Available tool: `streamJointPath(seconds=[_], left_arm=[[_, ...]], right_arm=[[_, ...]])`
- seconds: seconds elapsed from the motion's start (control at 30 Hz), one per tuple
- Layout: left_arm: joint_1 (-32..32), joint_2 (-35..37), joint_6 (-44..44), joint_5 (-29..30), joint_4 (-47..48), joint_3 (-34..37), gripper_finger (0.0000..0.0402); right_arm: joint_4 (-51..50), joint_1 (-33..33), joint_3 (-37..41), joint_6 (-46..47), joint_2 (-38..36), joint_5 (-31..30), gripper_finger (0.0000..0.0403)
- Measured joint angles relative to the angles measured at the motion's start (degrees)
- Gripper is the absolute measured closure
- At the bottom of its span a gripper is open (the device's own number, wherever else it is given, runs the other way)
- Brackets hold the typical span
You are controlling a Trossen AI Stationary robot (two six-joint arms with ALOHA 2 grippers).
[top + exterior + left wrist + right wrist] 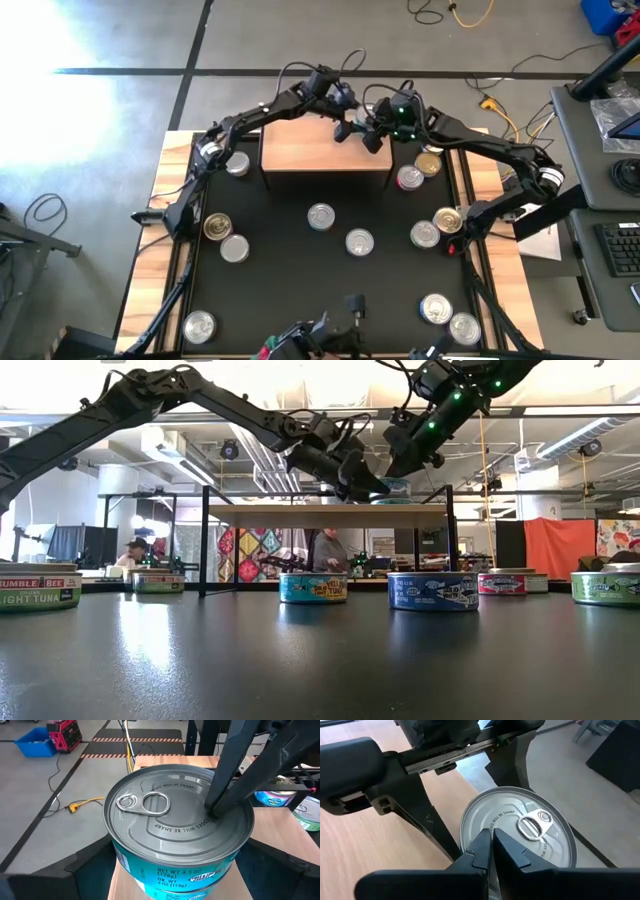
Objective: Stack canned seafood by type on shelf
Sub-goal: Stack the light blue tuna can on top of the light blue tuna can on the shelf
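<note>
Both arms meet over the right rear corner of the shelf (320, 150). The left gripper (175, 875) straddles a teal-labelled tin (177, 835), jaws spread wide on either side of its body; the tin sits on another tin at that corner. The right gripper (491, 847) has its jaws pressed together, tips touching the silver lid next to the pull ring (left wrist view shows the contact point on the lid; overhead view hides the tin under both grippers). Low view shows the tin on top of the shelf (325, 515), between the two grippers. Other tins (321, 216) lie scattered on the black table (300, 290), some just right of the shelf; several stand in a row in the low view
</note>
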State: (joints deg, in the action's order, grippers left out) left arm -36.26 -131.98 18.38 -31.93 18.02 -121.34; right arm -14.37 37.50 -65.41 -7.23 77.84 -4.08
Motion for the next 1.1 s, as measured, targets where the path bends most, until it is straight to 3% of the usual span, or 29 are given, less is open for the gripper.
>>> streamJointPath(seconds=[0.23, 1.1], left_arm=[[1.0, 0.0, -0.7, 4.2, -0.6, 0.0, 0.0059], [1.3, 0.0, -0.8, 4.5, 2.2, 0.0, 0.0058]], right_arm=[[-0.1, 0.0, 0.0, 0.6, 0.0, -0.2, 0.0390], [-0.2, -0.1, 1.0, 1.3, 0.0, -0.4, 0.0390]])
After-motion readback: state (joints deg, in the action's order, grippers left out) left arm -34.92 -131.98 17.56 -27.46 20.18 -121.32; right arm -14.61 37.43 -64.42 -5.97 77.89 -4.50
